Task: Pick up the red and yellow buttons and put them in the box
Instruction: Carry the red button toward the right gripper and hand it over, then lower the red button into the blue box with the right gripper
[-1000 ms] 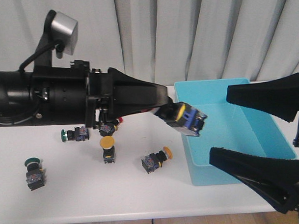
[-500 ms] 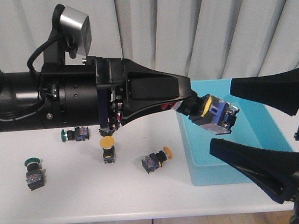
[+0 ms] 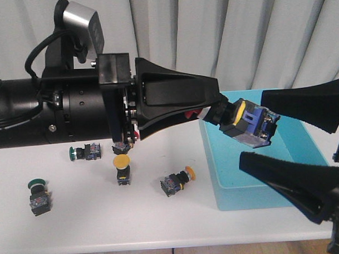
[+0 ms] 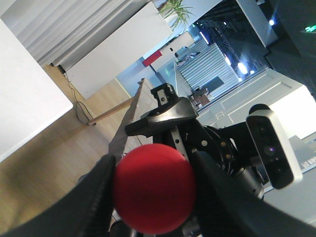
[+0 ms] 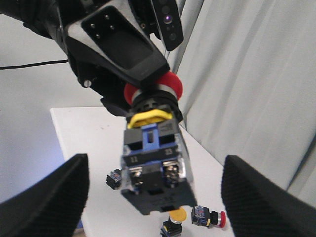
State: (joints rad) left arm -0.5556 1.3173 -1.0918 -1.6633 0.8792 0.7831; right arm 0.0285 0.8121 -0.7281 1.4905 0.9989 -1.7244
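My left gripper (image 3: 218, 112) is shut on a red button (image 3: 251, 124) with a yellow collar and a blue-black body, gripping it by its round cap (image 4: 154, 190). It hangs in the air over the left part of the turquoise box (image 3: 239, 197). My right gripper (image 3: 251, 129) is open, one finger above the held button and one below, touching nothing. In the right wrist view the button's body (image 5: 153, 168) fills the space between the wide-apart fingers (image 5: 49, 197). On the table lie two yellow buttons (image 3: 122, 169) (image 3: 177, 182) and a red one (image 5: 210, 216).
Two green-capped switches (image 3: 83, 153) (image 3: 38, 197) lie at the left of the white table. Another switch (image 3: 122, 146) shows partly under my left arm. Curtains hang behind the table. The box stands at the table's right end.
My left gripper has carried the button to the right and slightly up, from the box's left wall to a spot between the right gripper's open fingers.
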